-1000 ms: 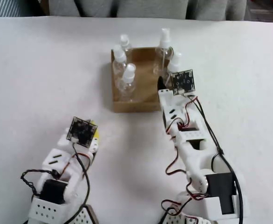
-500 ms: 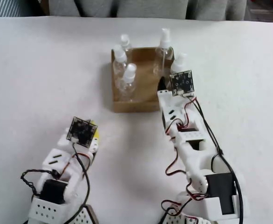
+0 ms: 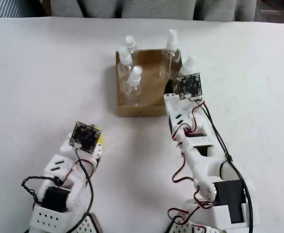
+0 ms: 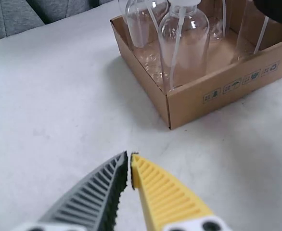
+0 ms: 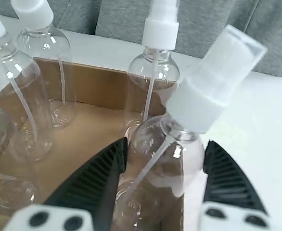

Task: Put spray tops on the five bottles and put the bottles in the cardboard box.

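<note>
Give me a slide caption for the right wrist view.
Right gripper grips a tilted spray bottle at a corner of the cardboard box, beside other capped bottles standing inside.

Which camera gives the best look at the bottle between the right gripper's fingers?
The right wrist view: the tilted bottle, spray top on, sits between the right gripper's black fingers. The high view gives its white top; the left wrist view, probably its dip tube.

Bottle (image 3: 188, 68) in right end effector (image 5: 166, 144): spray top (image 3: 190, 61) has shifted slightly toward the right edge of the counter (image 3: 45, 73).
</note>
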`<state>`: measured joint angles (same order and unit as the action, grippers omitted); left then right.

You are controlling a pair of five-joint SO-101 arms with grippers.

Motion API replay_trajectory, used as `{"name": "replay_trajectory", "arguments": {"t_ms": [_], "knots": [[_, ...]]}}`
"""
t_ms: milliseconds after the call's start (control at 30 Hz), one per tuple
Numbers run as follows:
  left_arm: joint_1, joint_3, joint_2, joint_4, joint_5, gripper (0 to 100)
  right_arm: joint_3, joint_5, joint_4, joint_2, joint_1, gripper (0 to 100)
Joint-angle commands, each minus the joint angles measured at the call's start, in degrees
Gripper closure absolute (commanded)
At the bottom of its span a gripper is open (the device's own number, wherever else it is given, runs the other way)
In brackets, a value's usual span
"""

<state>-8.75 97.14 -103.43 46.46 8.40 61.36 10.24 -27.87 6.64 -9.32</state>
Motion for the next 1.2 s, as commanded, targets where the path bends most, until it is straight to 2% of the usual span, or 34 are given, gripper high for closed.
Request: {"name": "replay_trajectory", "arguments": {"t_ms": [0,67,167,433,567,1067,1167], "knots": [[0.48,-0.18,-1.01,0.18,0.26,98,-0.26,0.7,-1.1,0.92,0.22,88.7],[0.48,-0.18,-1.01,0.18,0.26,98,-0.53,1.14,-1.1,0.92,0.31,92.7],[0.48,-0.18,-1.01,0.18,0.26,98,-0.35,3.96,-1.1,0.92,0.22,91.6],[0.57,-0.18,-1.01,0.18,0.26,98,-0.35,4.48,-1.19,0.92,0.22,91.8],[0.57,-0.18,-1.01,0.18,0.26,98,-0.26,7.82,-1.19,0.84,0.22,91.8],[0.57,-0.18,-1.01,0.18,0.26,98,-0.18,8.53,-1.19,0.84,0.22,91.8],[0.57,-0.18,-1.01,0.18,0.26,98,-0.09,11.25,-1.19,0.75,0.22,91.8]]}}
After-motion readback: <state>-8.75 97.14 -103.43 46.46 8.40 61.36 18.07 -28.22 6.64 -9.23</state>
